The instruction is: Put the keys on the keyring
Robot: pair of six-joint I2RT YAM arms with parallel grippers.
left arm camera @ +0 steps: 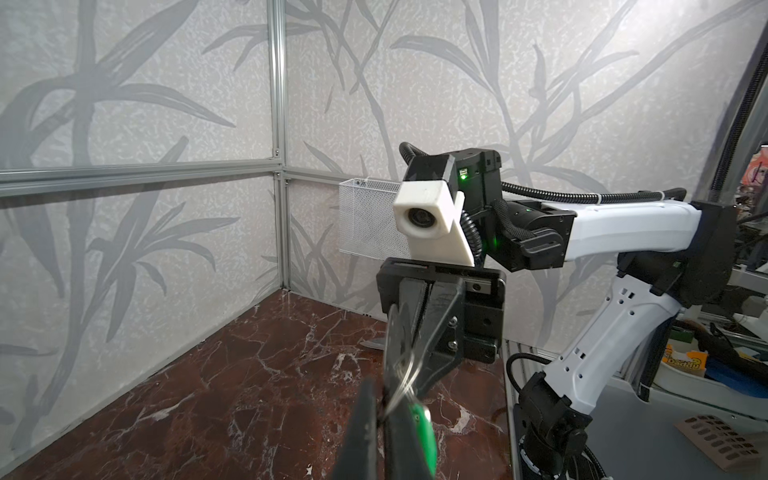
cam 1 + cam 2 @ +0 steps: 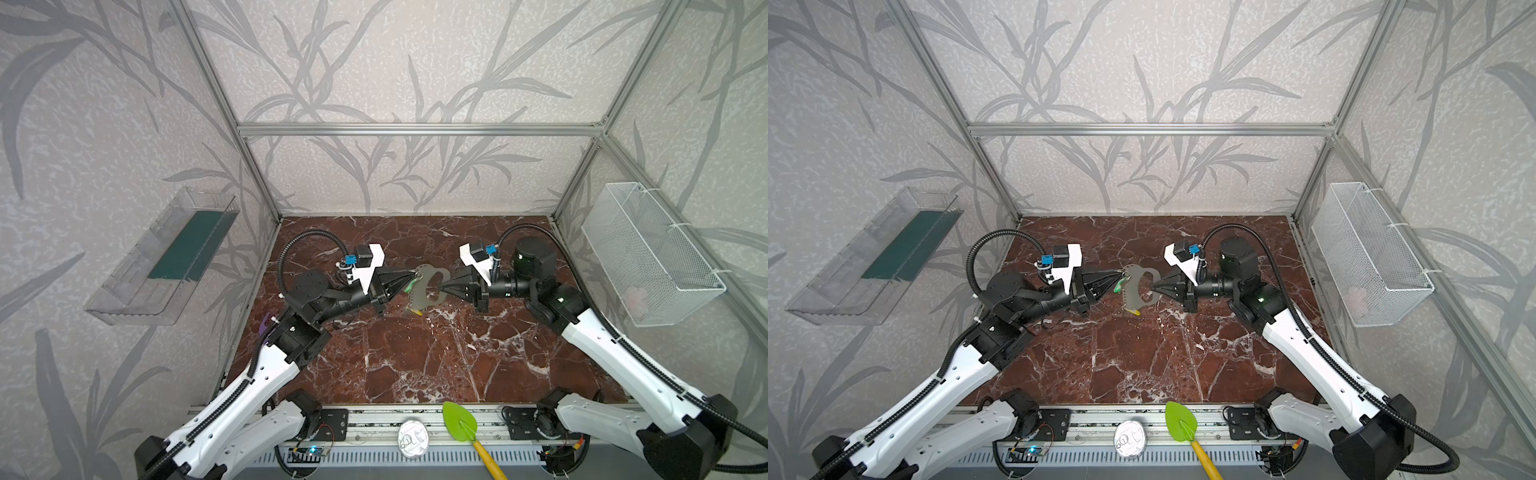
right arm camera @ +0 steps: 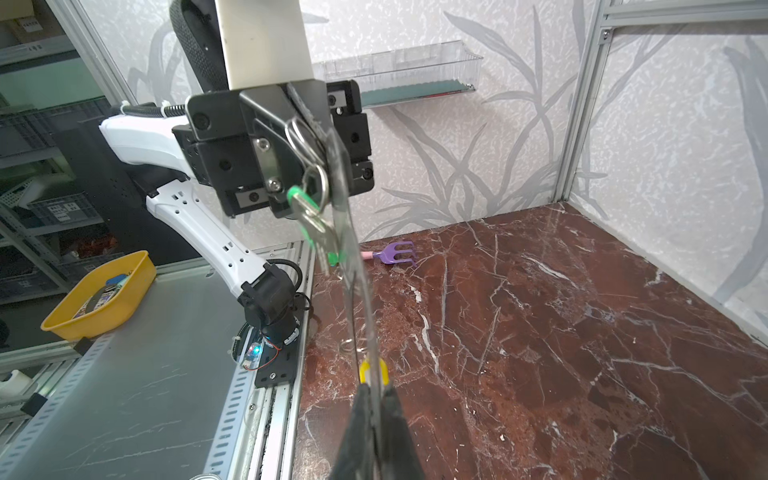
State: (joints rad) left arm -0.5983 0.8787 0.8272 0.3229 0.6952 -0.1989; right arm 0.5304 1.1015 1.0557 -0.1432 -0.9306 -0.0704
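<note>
With my right gripper (image 2: 441, 286) clamped on the keyring (image 2: 420, 296) at its 3 o'clock edge and my left gripper (image 2: 411, 274) pinched shut on the green-tagged key (image 2: 409, 286) at 10 o'clock, I'd brace the plate rigid and ease the wire loop (image 3: 300, 139) through a rim hole, clear of the yellow-tagged key (image 2: 417, 311) at 6 o'clock.

Keyring (image 2: 428, 286): flat grey D-shaped plate with a large oval opening and small holes along its curved left edge. It is raised and upright, face turned to the near side, mid-scene toward the far end.

Green-tagged key (image 2: 410, 286): silvery, hangs from a wire ring at the plate's upper left corner.

Yellow-tagged key (image 2: 417, 311): dangles on a small ring below the plate's lower edge.
</note>
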